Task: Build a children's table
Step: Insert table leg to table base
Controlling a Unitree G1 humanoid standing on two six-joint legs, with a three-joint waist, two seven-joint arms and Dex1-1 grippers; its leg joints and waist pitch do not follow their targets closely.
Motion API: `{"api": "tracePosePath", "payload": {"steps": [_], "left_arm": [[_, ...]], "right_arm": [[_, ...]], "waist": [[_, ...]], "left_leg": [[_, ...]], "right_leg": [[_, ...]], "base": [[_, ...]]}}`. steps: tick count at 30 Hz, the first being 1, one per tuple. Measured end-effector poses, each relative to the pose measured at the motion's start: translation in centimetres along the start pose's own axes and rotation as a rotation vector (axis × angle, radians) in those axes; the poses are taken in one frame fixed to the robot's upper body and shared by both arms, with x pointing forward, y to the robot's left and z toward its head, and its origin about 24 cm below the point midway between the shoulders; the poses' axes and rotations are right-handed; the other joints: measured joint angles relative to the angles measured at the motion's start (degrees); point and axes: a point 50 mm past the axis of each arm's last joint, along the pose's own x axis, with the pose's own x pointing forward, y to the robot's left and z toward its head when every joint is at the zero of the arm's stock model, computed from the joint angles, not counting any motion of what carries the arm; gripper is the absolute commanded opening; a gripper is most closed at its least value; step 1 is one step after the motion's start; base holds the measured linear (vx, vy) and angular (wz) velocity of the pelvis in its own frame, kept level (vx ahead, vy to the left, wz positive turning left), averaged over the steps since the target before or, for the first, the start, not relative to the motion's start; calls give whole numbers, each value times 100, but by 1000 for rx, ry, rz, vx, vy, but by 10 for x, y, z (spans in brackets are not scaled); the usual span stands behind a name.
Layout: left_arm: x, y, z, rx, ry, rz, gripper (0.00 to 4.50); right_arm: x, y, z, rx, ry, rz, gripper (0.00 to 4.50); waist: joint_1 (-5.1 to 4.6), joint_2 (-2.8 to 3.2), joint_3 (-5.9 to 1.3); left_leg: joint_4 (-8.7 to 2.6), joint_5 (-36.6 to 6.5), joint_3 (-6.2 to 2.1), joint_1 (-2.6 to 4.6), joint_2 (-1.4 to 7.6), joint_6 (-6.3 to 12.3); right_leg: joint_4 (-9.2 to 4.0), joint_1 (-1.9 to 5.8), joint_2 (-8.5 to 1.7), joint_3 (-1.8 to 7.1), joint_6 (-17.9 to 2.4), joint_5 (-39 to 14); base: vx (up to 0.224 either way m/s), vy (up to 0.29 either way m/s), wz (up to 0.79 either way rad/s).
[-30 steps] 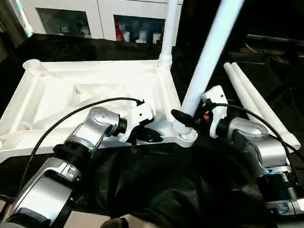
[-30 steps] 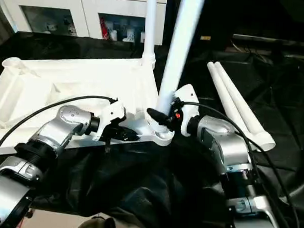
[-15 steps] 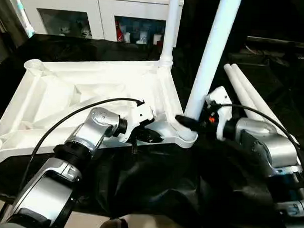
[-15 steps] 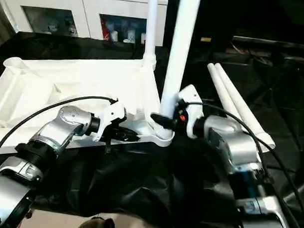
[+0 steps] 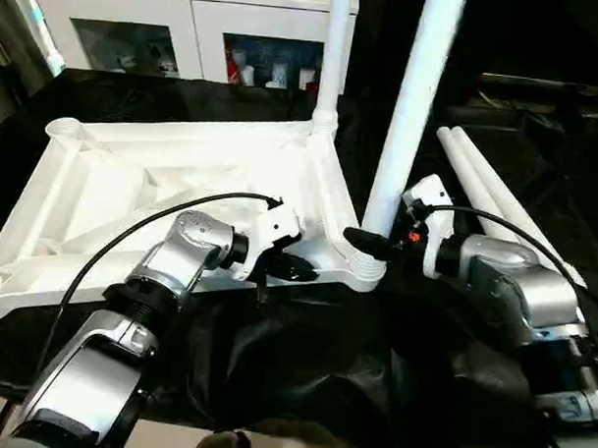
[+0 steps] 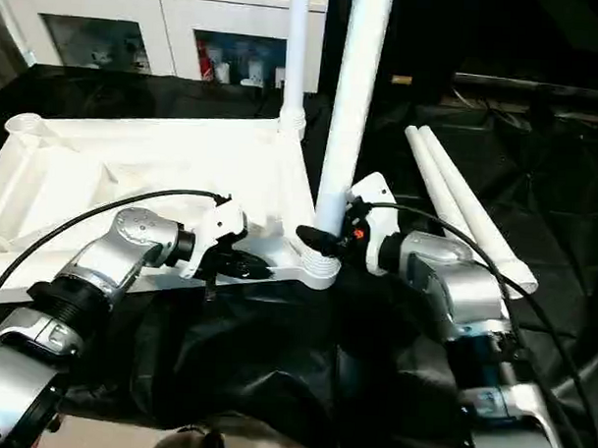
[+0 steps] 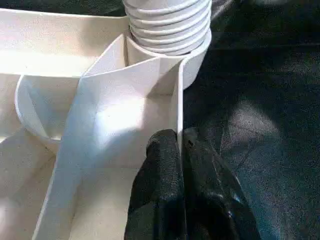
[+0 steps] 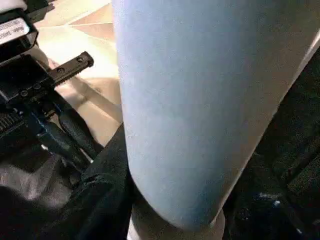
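The white table top (image 5: 183, 181) lies upside down — one leg stands in a corner socket, one is held at the near corner socket, two more legs (image 5: 496, 197) lie beside it.

White glass-door cabinets (image 5: 188, 33) along the back, black cloth (image 5: 303, 381) covering the work surface, dark room right.

1 table top (image 5: 183, 176), 4 legs (image 5: 413, 100): 1 standing, 1 held, 2 lying; 2 hands (image 5: 296, 267).

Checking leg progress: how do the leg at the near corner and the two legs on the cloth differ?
The white tapered tube leg at the near corner socket is held tilted; the two loose white tube legs lie flat on the black cloth. The right pincer grips the near one; the loose pair lies untouched. All look alike.
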Motion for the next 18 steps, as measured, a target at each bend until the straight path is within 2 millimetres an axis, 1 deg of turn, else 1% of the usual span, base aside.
{"api": "tracePosePath", "payload": {"steps": [4,7,16,18], "left_arm": [[-1,0,-1,-14,4,3,0],[-1,0,-2,-17,3,3,0],[1,-1,-1,-18,-3,-11,0],[2,-2,0,-18,-4,-13,0]], "right_arm": [[2,0,-2,13,-4,2,190],[1,-2,-2,26,-14,-1,190],[-9,-4,-20,165,-123,-16,190],[-11,-3,-27,198,-164,-32,190]], "waist": [[-38,-2,-1],[-39,-3,-1],[-4,1,-4],[27,2,-5]], "left_leg": [[-1,0,0,25,0,-2],[-4,0,0,33,-1,-2],[-16,-1,1,33,-2,-3],[-21,-1,1,35,-1,-3]], "right_leg": [[-1,19,0,2,0,0],[-5,27,0,2,0,0],[-16,27,0,0,0,0],[-22,28,0,0,1,0]], "base": [[0,0,0],[0,0,0],[0,0,0],[0,0,0]]}}
